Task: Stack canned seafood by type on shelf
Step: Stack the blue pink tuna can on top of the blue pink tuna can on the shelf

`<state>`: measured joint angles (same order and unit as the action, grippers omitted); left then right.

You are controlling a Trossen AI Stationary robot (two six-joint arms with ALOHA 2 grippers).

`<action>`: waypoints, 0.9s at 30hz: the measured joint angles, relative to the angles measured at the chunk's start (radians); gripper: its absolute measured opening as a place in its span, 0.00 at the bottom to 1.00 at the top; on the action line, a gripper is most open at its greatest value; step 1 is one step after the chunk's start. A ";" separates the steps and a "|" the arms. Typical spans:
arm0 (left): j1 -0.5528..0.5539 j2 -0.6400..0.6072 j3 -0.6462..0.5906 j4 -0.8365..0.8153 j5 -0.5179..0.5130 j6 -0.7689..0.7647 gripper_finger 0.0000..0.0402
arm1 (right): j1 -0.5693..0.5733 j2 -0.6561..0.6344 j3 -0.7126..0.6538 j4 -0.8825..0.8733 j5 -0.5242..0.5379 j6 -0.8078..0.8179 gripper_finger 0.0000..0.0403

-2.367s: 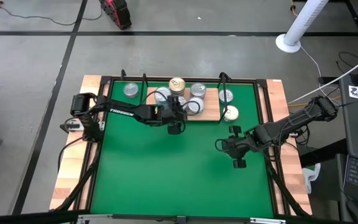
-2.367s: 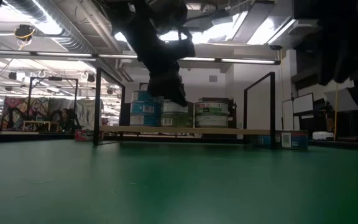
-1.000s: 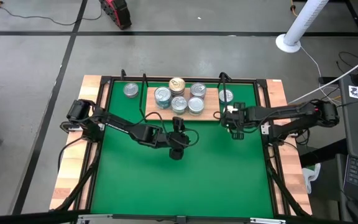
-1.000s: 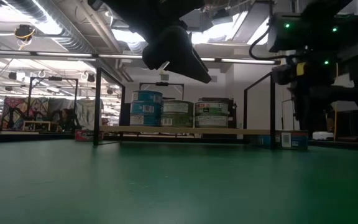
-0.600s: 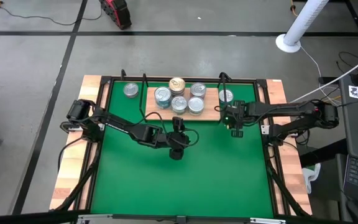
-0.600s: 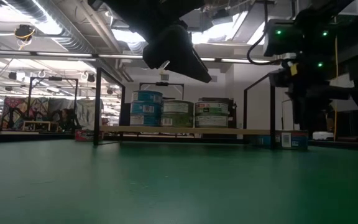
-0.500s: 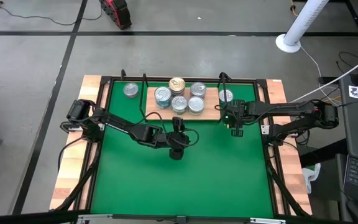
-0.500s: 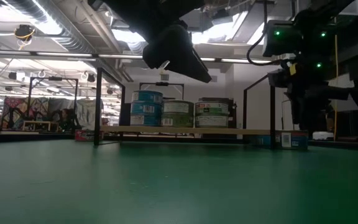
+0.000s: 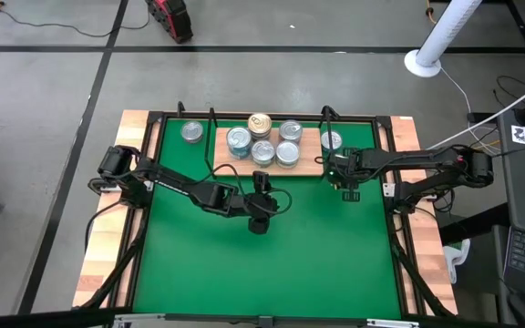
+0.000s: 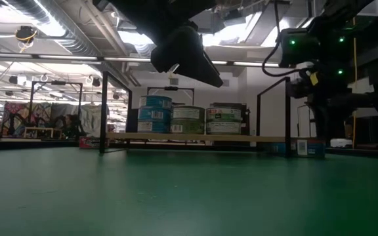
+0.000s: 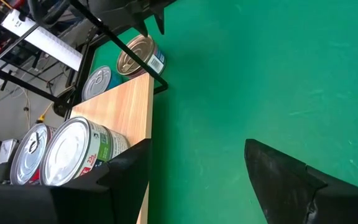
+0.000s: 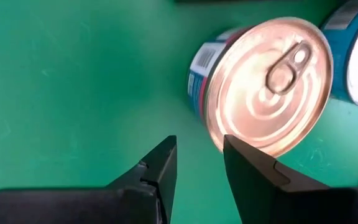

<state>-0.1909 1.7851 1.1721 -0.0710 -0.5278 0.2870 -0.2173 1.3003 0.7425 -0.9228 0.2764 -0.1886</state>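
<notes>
From table height you looked across the green mat (image 10: 176,196) to the shelf (image 10: 202,137), a thin light board between black wire posts (image 10: 102,111). On it stood three cans (image 10: 188,120) side by side, the blue-labelled one at the left rising above the other two. A dark arm (image 10: 186,52) hung over them from above, and another arm with green lights (image 10: 320,59) hovered at the shelf's right end.

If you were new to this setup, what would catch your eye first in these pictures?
A cluster of small round silver-lidded seafood tins crowds the light-brown wooden shelf board at the green mat's far edge. Just off the board's right end, the right hand hovers over a gold-lidded tin, fingers partly apart.
</notes>
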 joint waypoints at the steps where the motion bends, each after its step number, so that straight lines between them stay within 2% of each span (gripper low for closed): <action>1: 0.000 0.000 0.000 0.000 0.000 0.000 0.63 | 0.000 0.000 0.000 -0.005 0.000 0.000 0.33; 7: 0.000 0.000 0.000 0.000 0.000 0.000 0.63 | 0.000 0.000 -0.001 0.022 0.000 -0.020 0.33; 11: 0.000 0.000 0.000 0.000 0.000 0.000 0.63 | 0.000 0.000 -0.047 0.071 0.003 -0.053 0.33; 18: 0.000 0.000 0.000 0.000 0.000 0.000 0.63 | 0.002 -0.003 -0.109 0.132 0.095 -0.073 0.33; 27: 0.000 0.000 0.000 0.000 0.000 0.000 0.63 | 0.001 -0.003 -0.111 0.136 0.070 -0.076 0.33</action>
<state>-0.1909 1.7847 1.1721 -0.0706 -0.5278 0.2867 -0.2165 1.2976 0.6319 -0.7864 0.3461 -0.2642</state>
